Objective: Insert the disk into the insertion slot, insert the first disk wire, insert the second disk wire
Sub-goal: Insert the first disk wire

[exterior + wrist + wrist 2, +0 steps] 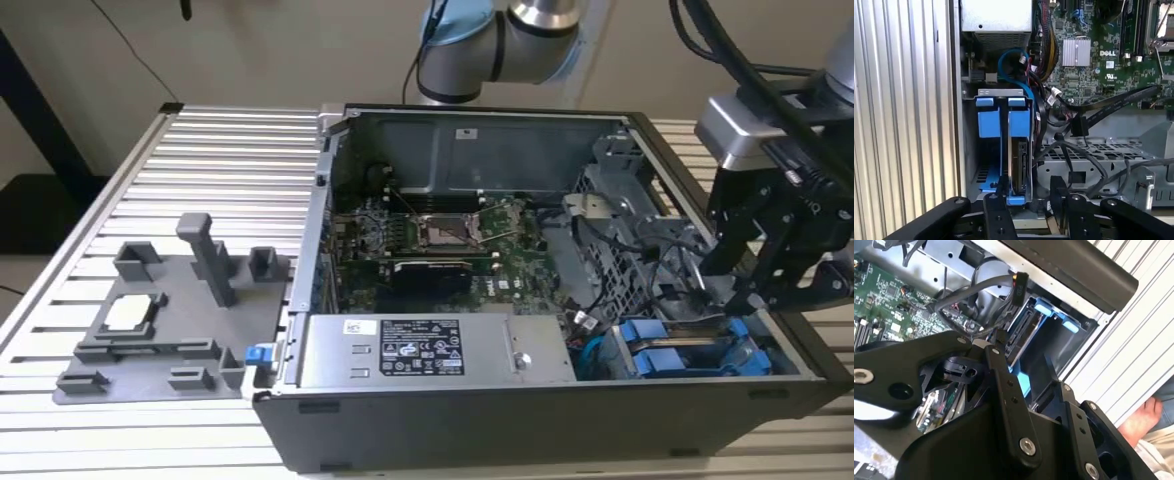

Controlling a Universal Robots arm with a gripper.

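Hand (754,290) placement makes sense to me. In the exterior view it hangs over the lower right corner of the open computer case (441,430), right above the drive cage, because that is where the disk belongs.

In the first wrist view the disk (1019,165) stands on edge inside the insertion slot (1002,92), low in the centre of the frame. Its blue handle sits level with a second blue frame (988,120) just beside it, so I judge the disk fully seated. I cannot tell whether that second frame carries a drive.

The hand's fingers (998,210) stand wide, one on each side of the disk's near end, gripping nothing.

A black flat cable (1114,102) crosses the cage to the right of centre, and its connector (1079,125) dangles free, near the disk but apart from it. Neither wire looks plugged in yet.

The case also holds the green motherboard (441,235) and the power-supply box (414,350), and it rests on the slatted tabletop (200,150).
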